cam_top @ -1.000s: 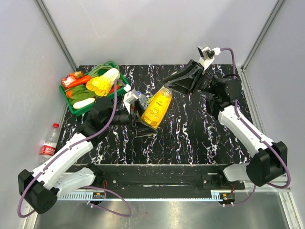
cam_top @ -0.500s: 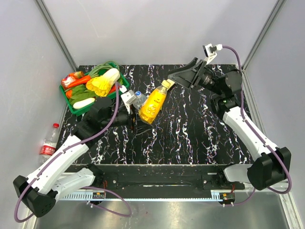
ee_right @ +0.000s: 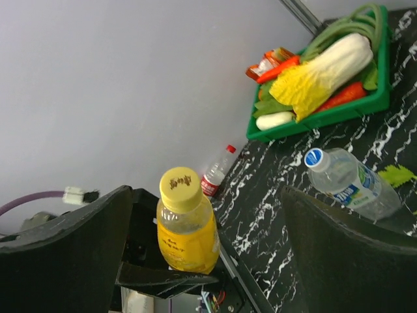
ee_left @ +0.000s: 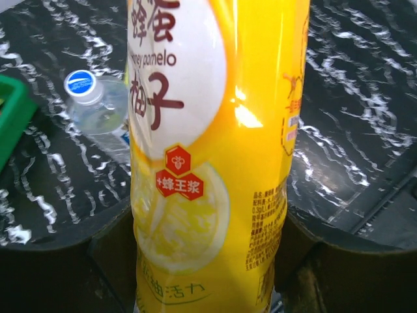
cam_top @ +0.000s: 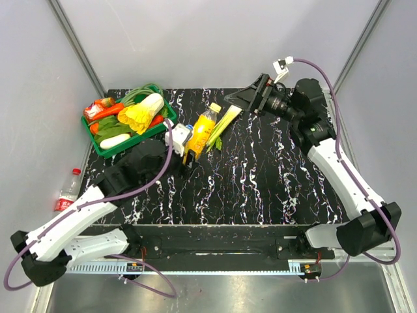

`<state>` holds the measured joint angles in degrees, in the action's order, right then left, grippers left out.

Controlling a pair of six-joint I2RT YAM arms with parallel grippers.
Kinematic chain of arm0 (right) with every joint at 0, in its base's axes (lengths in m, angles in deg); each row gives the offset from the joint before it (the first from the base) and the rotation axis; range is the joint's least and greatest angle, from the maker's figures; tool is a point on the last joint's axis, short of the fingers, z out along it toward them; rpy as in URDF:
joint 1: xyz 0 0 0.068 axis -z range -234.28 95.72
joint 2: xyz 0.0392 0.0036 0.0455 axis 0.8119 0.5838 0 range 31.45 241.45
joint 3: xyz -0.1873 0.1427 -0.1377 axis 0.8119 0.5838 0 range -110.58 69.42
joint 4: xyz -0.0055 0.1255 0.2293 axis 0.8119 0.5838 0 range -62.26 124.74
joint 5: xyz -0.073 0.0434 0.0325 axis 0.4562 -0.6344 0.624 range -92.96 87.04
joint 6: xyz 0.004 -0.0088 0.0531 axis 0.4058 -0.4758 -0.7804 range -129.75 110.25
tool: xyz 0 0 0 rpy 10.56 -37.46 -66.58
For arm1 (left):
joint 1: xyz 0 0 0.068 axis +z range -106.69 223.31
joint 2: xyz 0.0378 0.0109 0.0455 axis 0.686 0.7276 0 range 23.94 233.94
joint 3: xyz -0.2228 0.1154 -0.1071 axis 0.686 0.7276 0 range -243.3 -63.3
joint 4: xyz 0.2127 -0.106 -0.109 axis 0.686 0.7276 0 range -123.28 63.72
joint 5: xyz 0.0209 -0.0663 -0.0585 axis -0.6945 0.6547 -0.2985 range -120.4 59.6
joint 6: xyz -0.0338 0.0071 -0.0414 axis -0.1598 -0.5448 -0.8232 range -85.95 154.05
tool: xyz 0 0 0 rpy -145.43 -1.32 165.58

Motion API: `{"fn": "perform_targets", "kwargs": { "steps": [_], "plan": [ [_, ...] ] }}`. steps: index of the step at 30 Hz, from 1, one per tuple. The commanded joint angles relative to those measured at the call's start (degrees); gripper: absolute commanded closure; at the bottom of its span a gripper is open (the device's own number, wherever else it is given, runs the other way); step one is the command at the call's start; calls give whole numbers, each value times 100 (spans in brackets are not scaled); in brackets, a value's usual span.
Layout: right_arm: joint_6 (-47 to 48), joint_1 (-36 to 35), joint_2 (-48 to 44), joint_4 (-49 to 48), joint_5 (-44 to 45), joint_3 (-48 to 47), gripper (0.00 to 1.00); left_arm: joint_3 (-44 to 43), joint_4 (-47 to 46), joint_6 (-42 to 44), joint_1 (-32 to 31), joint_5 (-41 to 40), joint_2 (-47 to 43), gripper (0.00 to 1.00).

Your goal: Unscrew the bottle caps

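My left gripper point(cam_top: 191, 151) is shut on the lower body of the orange-yellow juice bottle point(cam_top: 202, 128) and holds it tilted up off the table. In the left wrist view the bottle point(ee_left: 215, 163) fills the middle, with a dark finger on each side. Its yellow cap point(ee_right: 179, 188) is on the neck. My right gripper point(cam_top: 236, 104) hangs open just right of the cap point(cam_top: 214, 107), apart from it. A clear bottle with a pale blue label point(ee_right: 345, 182) lies behind the left gripper. The red-labelled bottle point(cam_top: 67, 194) lies off the table's left edge.
A green tray point(cam_top: 99, 145) of vegetables sits at the back left corner. A pale green stalk with a leaf point(cam_top: 221, 127) lies on the black marbled table point(cam_top: 273, 182) beside the juice bottle. Grey walls close in on three sides.
My right gripper has opened, let go of the cap end and moved toward the back of the table. The left gripper has swung the juice bottle more upright and slightly left.
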<state>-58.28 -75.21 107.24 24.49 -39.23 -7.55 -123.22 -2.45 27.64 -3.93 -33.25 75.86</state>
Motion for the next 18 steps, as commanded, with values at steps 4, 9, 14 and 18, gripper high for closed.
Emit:
{"fn": "perform_targets", "kwargs": {
  "steps": [4,9,14,18],
  "plan": [
    [318,-333,296,869,287,-459,0,-757,660,62,-988,-3473,783,89],
    [213,-368,410,870,323,-372,0,-960,846,-105,-1462,-4443,1144,90],
    [-77,-377,463,519,296,-152,4,-1022,854,-53,-1709,-4592,1391,90],
    [-200,-377,542,386,340,-64,8,-1074,872,-79,-1832,-4628,1540,90]
  ]
}}
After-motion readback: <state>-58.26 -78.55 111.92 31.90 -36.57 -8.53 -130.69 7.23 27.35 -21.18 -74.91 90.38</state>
